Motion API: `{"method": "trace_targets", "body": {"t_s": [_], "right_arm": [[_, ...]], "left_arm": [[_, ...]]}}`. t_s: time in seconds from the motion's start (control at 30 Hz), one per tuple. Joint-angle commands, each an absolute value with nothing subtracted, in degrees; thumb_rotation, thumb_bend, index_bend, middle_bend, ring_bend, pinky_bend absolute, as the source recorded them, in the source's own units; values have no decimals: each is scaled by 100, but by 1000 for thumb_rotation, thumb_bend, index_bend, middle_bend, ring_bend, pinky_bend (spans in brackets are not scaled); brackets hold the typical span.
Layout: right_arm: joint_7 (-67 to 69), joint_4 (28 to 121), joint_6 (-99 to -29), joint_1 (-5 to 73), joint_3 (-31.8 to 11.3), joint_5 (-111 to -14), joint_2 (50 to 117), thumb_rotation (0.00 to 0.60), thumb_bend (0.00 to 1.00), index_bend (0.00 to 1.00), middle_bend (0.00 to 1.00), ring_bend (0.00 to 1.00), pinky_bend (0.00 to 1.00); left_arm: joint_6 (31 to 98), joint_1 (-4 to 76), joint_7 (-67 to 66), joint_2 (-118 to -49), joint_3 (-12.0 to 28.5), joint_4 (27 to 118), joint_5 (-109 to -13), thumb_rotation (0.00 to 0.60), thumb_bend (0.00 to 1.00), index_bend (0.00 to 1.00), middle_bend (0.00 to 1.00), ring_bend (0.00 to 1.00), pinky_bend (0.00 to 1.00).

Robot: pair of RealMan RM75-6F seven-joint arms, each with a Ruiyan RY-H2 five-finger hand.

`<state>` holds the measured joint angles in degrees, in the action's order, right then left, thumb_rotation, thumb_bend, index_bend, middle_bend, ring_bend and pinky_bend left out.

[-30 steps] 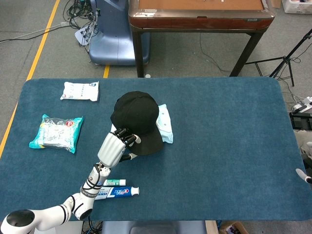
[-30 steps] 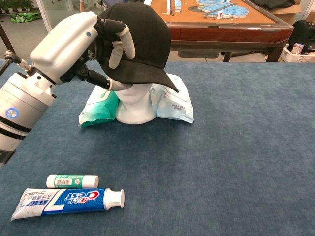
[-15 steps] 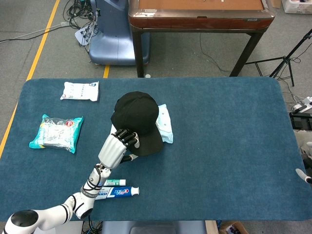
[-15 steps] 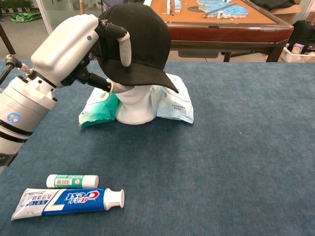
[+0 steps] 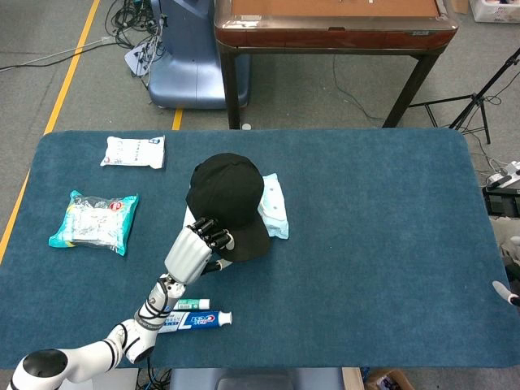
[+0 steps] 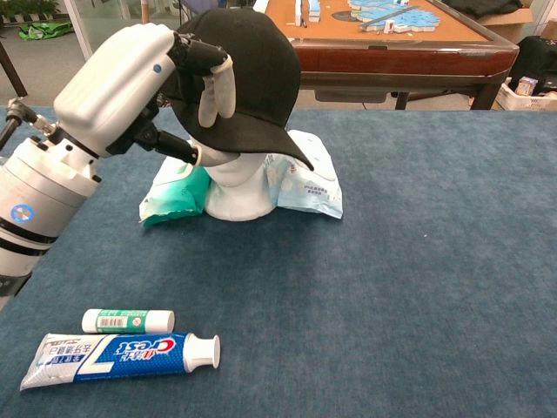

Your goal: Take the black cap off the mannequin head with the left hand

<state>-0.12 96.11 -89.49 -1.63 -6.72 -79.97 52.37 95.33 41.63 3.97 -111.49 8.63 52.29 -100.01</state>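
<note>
left hand has hold of the cap, lift not yet made

the black fabric baseball cap (image 6: 248, 78) sits on the white foam mannequin head (image 6: 233, 178), which stands left of centre on the blue cloth-covered table (image 5: 374, 244); its brim points down and toward the robot's right. the white-shelled left hand (image 6: 130, 83) is at the cap's left side, its fingers (image 6: 213, 83) curled over the crown and the thumb seemingly tucked under the edge, so it reads as a grasp on the cap, though the contact under the rim is partly hidden. the cap looks slightly tipped but not off the head.

the step in hand is the grip just before removal. the next move likely calls for an upward pull with a slight tilt, so the brim clears the face without dragging the light head over.

the right hand is only just visible at the right edge of the head view.

behind the head lies a pale blue plastic wipes packet (image 6: 305, 178). near the robot, a blue and white toothpaste tube (image 6: 122, 357) lies just beside a small white and green tube (image 6: 129, 320).
</note>
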Motion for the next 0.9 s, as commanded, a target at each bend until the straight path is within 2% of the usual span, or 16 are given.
{"method": "trace_targets", "body": {"t_s": [0.03, 0.3, 0.7, 0.8, 0.9], "right_arm": [[-9, 9609, -8949, -163, -676, -7991, 5235, 600, 0, 290, 319, 192, 379], [5, 9613, -8944, -163, -674, -7991, 5233, 600, 0, 290, 319, 192, 379], [4, 9622, -8937, -163, -671, -7987, 5232, 600, 0, 290, 319, 192, 379], [1, 9625, -8937, -162, -671, -7988, 5232, 600, 0, 290, 319, 192, 379], [0, 9627, -8935, -162, -669, -7989, 5230, 600, 0, 290, 319, 192, 379]], "left_arm": [[9533, 4162, 423, -11164, 839, 5179, -10001, 600, 20, 638, 725, 446, 526], [9592, 4162, 410, -11223, 799, 5028, -10022, 600, 91, 669, 735, 452, 526], [9608, 4139, 341, -11242, 765, 4936, -9992, 600, 134, 665, 735, 452, 526], [9649, 4137, 341, -11249, 750, 4900, -10011, 600, 134, 653, 690, 423, 526], [9679, 4139, 365, -11259, 738, 4858, -10026, 600, 134, 632, 581, 349, 500]]}}
